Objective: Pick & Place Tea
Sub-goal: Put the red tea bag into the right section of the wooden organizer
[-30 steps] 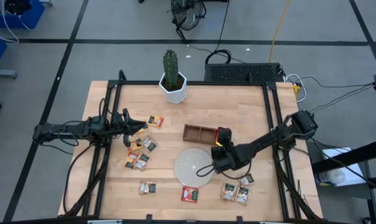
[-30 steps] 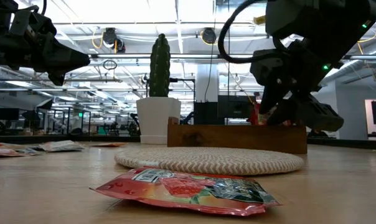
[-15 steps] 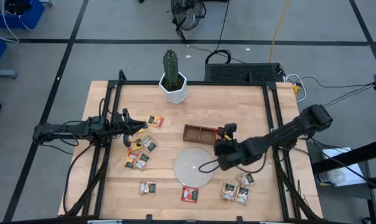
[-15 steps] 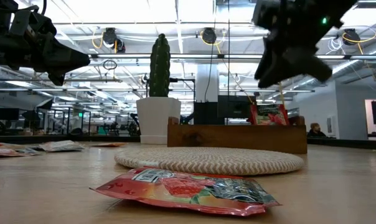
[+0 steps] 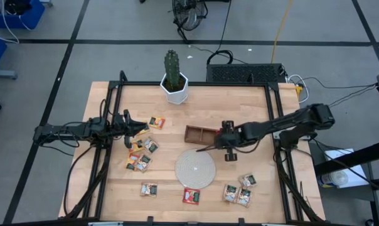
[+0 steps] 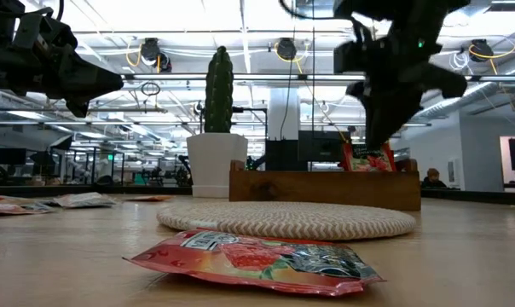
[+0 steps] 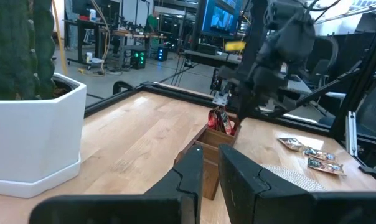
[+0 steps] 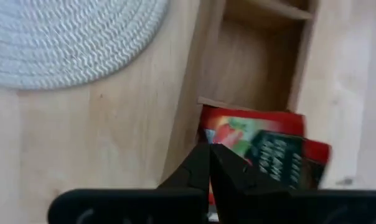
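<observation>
High view: right gripper (image 5: 225, 135) poised over the right-end compartment of the wooden tray (image 5: 199, 134), jaws pinched together on nothing. Red sachets already standing in that compartment, directly under the fingertips. Loose tea sachets (image 5: 237, 191) lying at about five o'clock from it, well apart; more sachets (image 5: 141, 156) near the left gripper (image 5: 130, 123), at five o'clock from its tips, that arm the nearer to them.

Low view: right gripper (image 6: 379, 136) pointing down just above the upright red sachet (image 6: 367, 159) in the tray (image 6: 326, 186); round woven disc (image 6: 287, 219) and one red sachet (image 6: 253, 258) nearer the camera.

Left wrist view: left fingers (image 7: 191, 180) nearly closed, a slim gap, nothing between them.

Right wrist view: closed fingers (image 8: 205, 171) overlapping the red sachet's (image 8: 263, 146) edge in the compartment, not gripping it.
</observation>
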You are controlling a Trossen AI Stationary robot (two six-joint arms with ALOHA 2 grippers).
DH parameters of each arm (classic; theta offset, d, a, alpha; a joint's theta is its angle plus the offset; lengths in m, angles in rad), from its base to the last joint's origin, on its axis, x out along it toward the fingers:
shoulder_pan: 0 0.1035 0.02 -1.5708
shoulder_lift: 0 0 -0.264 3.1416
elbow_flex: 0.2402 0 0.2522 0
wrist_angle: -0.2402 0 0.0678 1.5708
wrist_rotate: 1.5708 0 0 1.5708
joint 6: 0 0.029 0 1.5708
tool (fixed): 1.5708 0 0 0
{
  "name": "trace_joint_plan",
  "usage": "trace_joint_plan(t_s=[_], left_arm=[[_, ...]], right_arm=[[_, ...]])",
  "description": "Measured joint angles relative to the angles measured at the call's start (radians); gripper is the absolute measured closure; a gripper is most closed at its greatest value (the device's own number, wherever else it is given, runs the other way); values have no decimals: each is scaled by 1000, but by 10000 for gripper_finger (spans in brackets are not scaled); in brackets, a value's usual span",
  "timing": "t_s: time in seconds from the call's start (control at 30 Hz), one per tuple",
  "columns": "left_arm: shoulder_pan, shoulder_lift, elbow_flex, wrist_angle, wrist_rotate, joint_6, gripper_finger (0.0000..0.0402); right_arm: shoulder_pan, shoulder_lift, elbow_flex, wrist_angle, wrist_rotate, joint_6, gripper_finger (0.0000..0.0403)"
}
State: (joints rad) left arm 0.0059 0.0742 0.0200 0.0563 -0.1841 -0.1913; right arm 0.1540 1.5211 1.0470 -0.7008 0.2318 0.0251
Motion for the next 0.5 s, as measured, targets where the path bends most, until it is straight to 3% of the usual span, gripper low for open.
trace_joint_plan(t_s=[0.5], left_arm=[[0,0,0,0,0,0,350]], right_arm=[[-17,163,2,12,34,-50,403]])
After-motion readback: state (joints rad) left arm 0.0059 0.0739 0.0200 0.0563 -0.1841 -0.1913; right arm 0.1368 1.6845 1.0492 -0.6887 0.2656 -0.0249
